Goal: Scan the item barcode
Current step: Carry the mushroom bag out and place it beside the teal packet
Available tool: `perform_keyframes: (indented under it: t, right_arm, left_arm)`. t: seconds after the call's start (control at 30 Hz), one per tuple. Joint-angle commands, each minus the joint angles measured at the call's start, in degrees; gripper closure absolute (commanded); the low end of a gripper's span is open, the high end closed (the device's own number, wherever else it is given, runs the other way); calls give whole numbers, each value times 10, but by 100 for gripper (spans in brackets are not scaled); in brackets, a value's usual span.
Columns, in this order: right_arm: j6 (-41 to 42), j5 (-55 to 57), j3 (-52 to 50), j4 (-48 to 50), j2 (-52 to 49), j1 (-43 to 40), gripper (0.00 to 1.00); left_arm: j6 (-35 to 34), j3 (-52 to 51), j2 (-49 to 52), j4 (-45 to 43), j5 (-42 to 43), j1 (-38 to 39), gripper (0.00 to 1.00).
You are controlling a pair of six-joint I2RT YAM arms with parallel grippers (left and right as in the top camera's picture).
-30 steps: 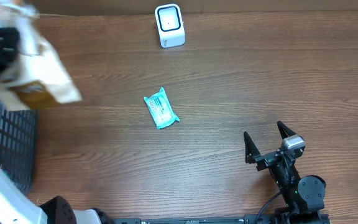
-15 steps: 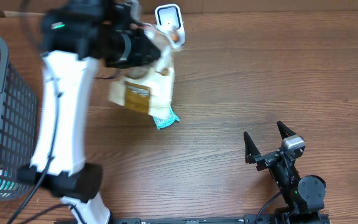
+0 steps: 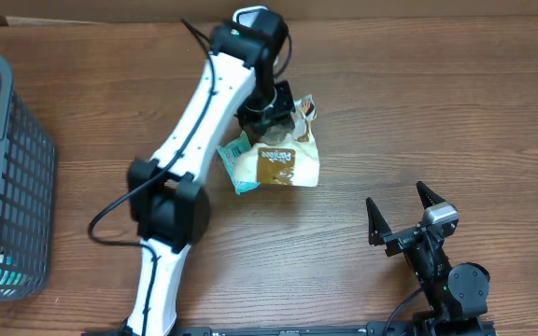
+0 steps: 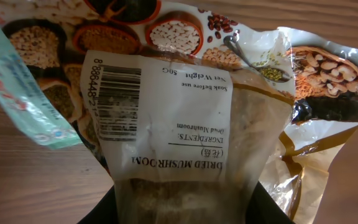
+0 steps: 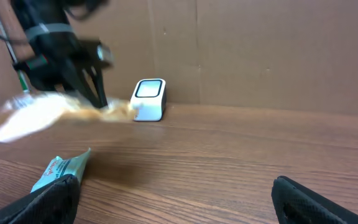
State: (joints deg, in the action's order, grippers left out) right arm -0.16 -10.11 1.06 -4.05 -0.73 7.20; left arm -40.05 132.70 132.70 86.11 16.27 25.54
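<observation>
The left end effector (image 3: 283, 117) is gripping the middle of a dried mushroom bag (image 3: 278, 163), with its jaws only partly open around the bag. The bag is hanging in the middle of the counter (image 3: 437, 93), toward the far edge, just in front of the white scanner (image 5: 149, 98). In the overhead view it is covering part of a teal packet (image 4: 17, 81). I cannot tell whether its lower end is touching the wood.

In the left wrist view a white label (image 4: 166, 106) is facing the camera upside down. It is reading "DRIED MUSHROOM", "INGREDIENTS: Dried Mushroom", "Net Weight 50G" and "Soak before use". A barcode (image 4: 118, 102) is sitting at the label's left side, and its first digits are looking like 886448. The print around the label is showing bowls of beans, nuts and grains.

The right end effector (image 3: 397, 201) is waiting near the near right corner, jaws fully apart and holding nothing.

The counter is brown wood grain. A grey mesh basket (image 3: 26, 187) is standing at the left edge, and a cardboard wall (image 5: 260, 50) is rising behind the far edge.
</observation>
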Motion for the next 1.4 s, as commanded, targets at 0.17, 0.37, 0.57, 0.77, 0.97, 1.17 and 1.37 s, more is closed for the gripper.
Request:
perform_keyframes:
  t: [0.17, 0.37, 0.57, 0.77, 0.97, 1.17, 1.37]
  right_arm:
    - [2, 0, -6, 3, 6, -2, 0]
    - [2, 0, -6, 3, 6, -2, 0]
    - [2, 0, -6, 3, 6, -2, 0]
    - [2, 0, -6, 3, 6, -2, 0]
    - [2, 0, -6, 3, 6, -2, 0]
    - [2, 0, -6, 3, 6, -2, 0]
    - [2, 0, -6, 3, 6, -2, 0]
  left_arm:
    - [-39, 5, 54, -22, 64, 11, 66]
    - [-3, 24, 45, -21, 105, 5, 38]
    - [49, 102, 14, -6, 91, 4, 39]
    - [88, 214, -54, 39, -6, -5, 38]
    - [168, 246, -183, 73, -111, -50, 28]
    - [176, 246, -287, 107, -204, -146, 19]
    - [182, 246, -352, 107, -191, -302, 7]
